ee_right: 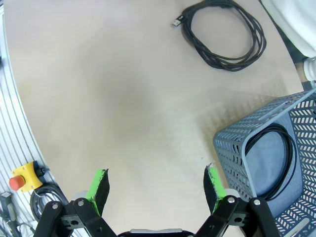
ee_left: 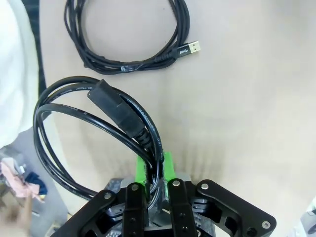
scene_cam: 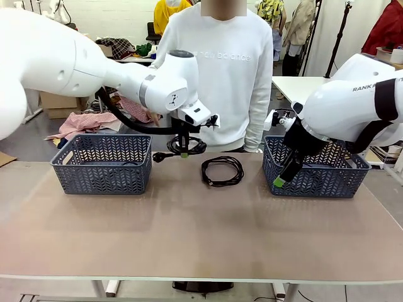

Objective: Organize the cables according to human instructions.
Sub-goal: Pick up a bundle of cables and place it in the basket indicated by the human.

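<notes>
My left gripper [scene_cam: 183, 153] is pressed together, pinching one cable coil [scene_cam: 189, 146] at upper centre of the front frame, by the far edge of the desk [scene_cam: 189, 233] in front of the person's white sweater [scene_cam: 220, 82]. In the left wrist view the green pads [ee_left: 168, 163] clamp a couple of strands at the coil's near side. The rest of the held coil [ee_left: 118, 109] with its black plug fans toward the upper left of that frame, so the loop hangs off one side of the gripper, not centred. I can't tell if it clears the desk. The second cable [scene_cam: 239, 170] lies flat on the desk just lower right of my left gripper in the front frame, apart from the held one, its small plug tip pointing away from the coil in the wrist view [ee_left: 123, 66]. The left basket [scene_cam: 104, 173] sits to frame left and the right basket [scene_cam: 315, 182] to frame right, held coil between them, the left one a bit nearer. The path to the left one is bare desk; only the basket rim needs clearing. My right gripper [scene_cam: 281, 179] is spread wide and holds nothing, hovering at the right basket's near left corner. The loose cable [ee_right: 224, 65] is well off at that view's top, and one cable [ee_right: 295, 163] lies inside the basket [ee_right: 232, 158]. Which basket to use depends on the person; I see no cue.
</notes>
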You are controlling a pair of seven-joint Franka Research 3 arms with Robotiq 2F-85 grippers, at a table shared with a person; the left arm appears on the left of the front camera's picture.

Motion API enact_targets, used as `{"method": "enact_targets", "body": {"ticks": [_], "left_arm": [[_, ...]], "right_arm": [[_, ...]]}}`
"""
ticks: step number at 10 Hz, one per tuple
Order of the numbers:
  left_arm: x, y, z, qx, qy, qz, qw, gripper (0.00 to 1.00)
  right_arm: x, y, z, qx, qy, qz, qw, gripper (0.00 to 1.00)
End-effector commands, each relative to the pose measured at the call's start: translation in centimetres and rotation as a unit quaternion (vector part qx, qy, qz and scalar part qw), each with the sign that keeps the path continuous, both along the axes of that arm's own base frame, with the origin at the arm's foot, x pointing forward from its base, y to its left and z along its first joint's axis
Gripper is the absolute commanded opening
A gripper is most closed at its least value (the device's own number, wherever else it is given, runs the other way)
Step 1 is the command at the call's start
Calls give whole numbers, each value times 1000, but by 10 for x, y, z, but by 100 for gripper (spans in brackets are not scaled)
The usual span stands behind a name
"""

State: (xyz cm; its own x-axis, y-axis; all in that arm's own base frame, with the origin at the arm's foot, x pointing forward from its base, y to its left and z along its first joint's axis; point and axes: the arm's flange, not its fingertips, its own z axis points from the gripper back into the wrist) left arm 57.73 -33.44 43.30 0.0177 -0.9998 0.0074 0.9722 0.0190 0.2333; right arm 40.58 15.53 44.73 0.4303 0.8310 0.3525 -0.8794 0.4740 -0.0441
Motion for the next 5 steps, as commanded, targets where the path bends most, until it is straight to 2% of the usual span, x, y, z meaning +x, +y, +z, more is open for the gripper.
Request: {"method": "enact_targets", "body": {"ticks": [1,5], "left_arm": [[-12,13,26,13,-7,-7,1000,0],[-32,54,78,15,-37,3,999,0]], "right_arm": [[1,1,2,1,-1,-1,1000,100],[1,1,2,1,-1,-1,1000,100]]}}
